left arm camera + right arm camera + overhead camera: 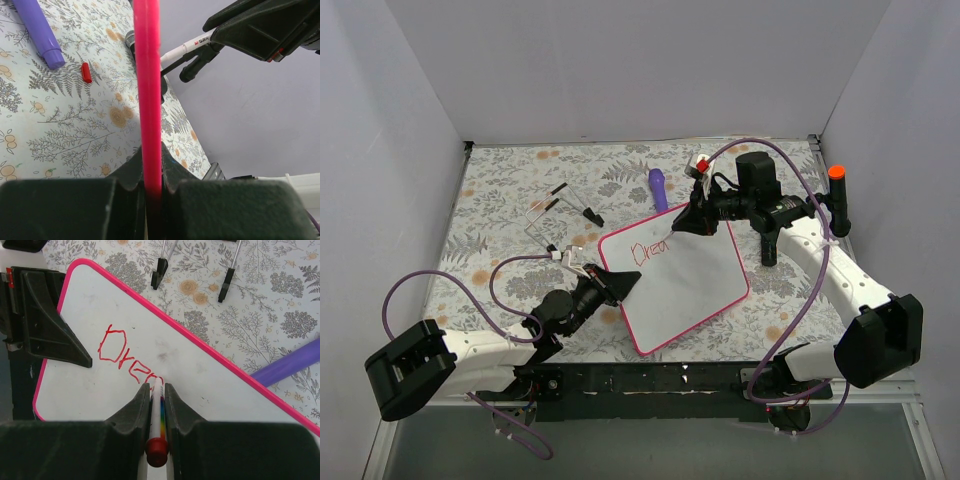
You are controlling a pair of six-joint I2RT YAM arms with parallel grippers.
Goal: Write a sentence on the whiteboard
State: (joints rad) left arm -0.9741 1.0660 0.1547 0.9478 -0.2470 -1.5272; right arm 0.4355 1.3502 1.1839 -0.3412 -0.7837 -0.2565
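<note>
right hand (157,388) tight around marker (158,415), left hand (152,174) tight on whiteboard (147,75) edge

Counted: two grippers, the left gripper (623,284) and the right gripper (678,225); one whiteboard (690,285) clamped in the left; one marker (158,410) in the right; one purple stick (659,188) and one red cap (86,72) beyond the right; one wire stand (560,215) beyond the left.

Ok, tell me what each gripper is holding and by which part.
Left gripper clamps the whiteboard by its pink frame edge; right gripper pinches the marker along its barrel.
</note>
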